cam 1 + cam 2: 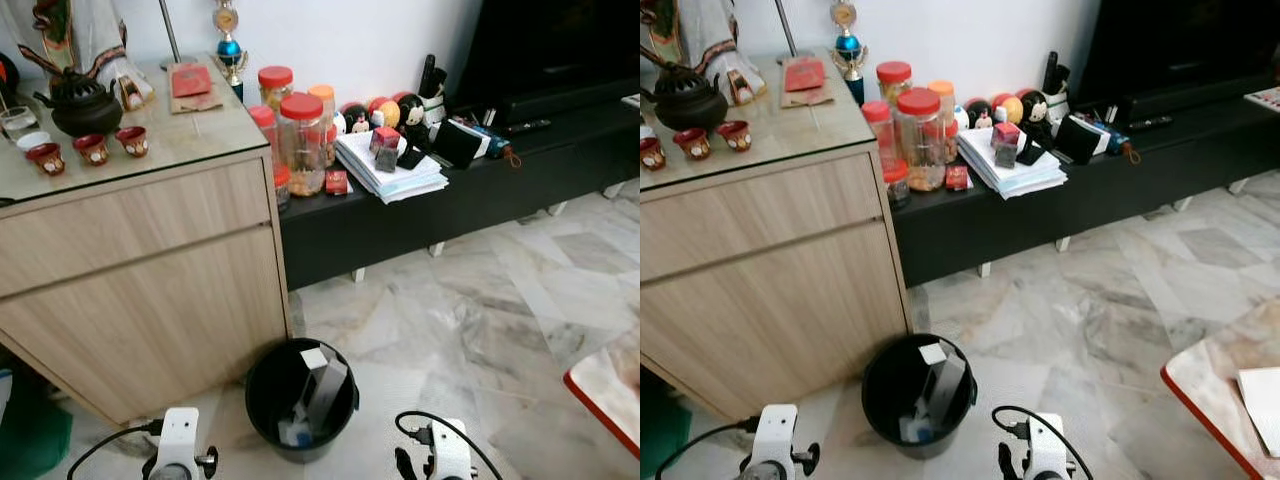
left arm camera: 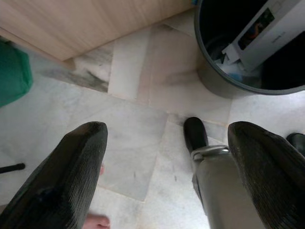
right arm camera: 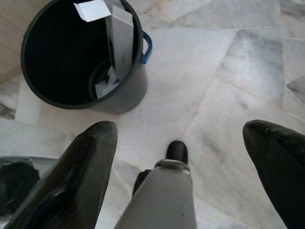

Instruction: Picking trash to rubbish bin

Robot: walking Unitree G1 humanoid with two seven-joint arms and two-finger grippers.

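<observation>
We've got both arms hanging low, wrists at the bottom edge of the head views, pointing down at the marble floor [image 1: 470,300]. Left gripper [image 2: 167,157]: fingers spread wide, nothing btwn them. Right gripper [image 3: 178,157]: same, wide apart, empty. The rubbish bin [image 1: 262,400], black, stands on the floor btwn the two arms, just beside the wooden cabinet [image 1: 140,290]. In it we see a grey box [image 1: 325,385] leaning on the wall, w/ paper scraps at the bottom.
</observation>
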